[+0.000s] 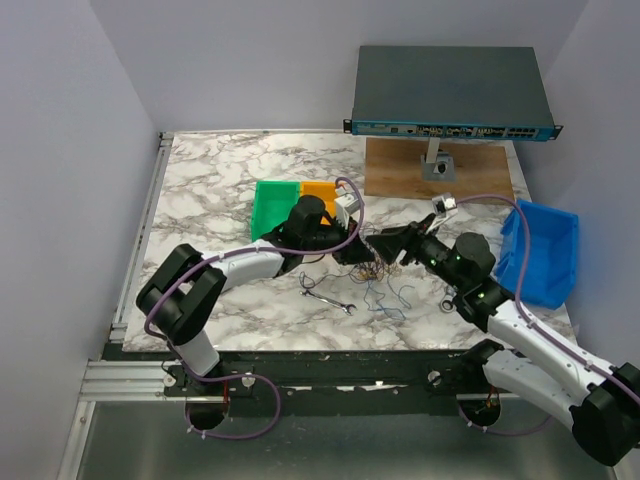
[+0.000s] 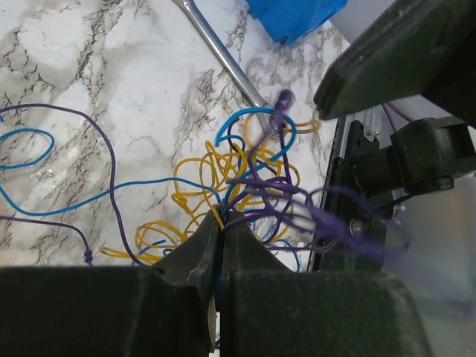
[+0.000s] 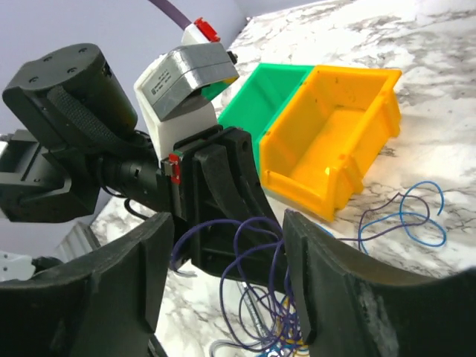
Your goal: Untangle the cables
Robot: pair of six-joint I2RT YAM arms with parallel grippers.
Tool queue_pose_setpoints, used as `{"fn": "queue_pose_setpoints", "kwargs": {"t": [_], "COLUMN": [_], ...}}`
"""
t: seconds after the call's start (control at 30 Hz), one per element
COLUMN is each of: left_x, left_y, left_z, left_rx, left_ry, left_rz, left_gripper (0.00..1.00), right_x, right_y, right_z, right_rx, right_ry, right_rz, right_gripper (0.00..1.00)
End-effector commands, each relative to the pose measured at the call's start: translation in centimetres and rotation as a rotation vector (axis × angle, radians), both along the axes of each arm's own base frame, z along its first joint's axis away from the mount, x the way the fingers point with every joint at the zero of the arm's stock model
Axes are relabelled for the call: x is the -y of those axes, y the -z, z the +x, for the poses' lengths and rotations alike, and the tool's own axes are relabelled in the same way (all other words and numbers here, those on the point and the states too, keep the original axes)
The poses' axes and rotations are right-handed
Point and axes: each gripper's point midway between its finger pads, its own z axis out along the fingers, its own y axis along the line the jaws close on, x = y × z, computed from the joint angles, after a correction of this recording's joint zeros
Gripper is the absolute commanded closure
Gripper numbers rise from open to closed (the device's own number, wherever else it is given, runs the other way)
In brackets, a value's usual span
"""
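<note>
Left wrist view: left tool pinches strands of the cables.

My left arm and right arm wear white shells with black joints, a purple hose along each; left hand and right hand are matte black.
</note>
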Motion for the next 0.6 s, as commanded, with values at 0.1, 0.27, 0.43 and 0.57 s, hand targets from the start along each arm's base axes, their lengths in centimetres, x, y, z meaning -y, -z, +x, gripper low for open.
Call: {"fn": "queue_pose_setpoints", "kwargs": {"t": [0.1,0.27,0.43,0.57], "left_x": [-1.7,-2.9,-3.5,-3.7], "left_y": [-2.6,-3.9,-4.6,-5.2], "left_z": [0.1,0.1,-0.1,-0.5], "left_rx": [0.019,0.041,0.065,0.074], "left_ry": [-0.004,-0.015,-0.028,-0.009], "left_rz": [-0.126,-0.194,-0.225,-0.255], "left_gripper": [1.00,1.00,1.00,1.00], "right_x": [3.0,8.1,6.3,3.1], "right_y": [2.1,5.6,7.1,6.3], "right_z": [0.6,1.1,-0.1,-1.6], "right_rx": [-0.086,-0.182,-0.173,-0.101], "right_ry": [0.155,0.411,0.288,0.084], "right_rz": [-0.119,-0.226,-0.217,-0.149], "right_gripper": [0.23,0.20,0.22,0.24]}}
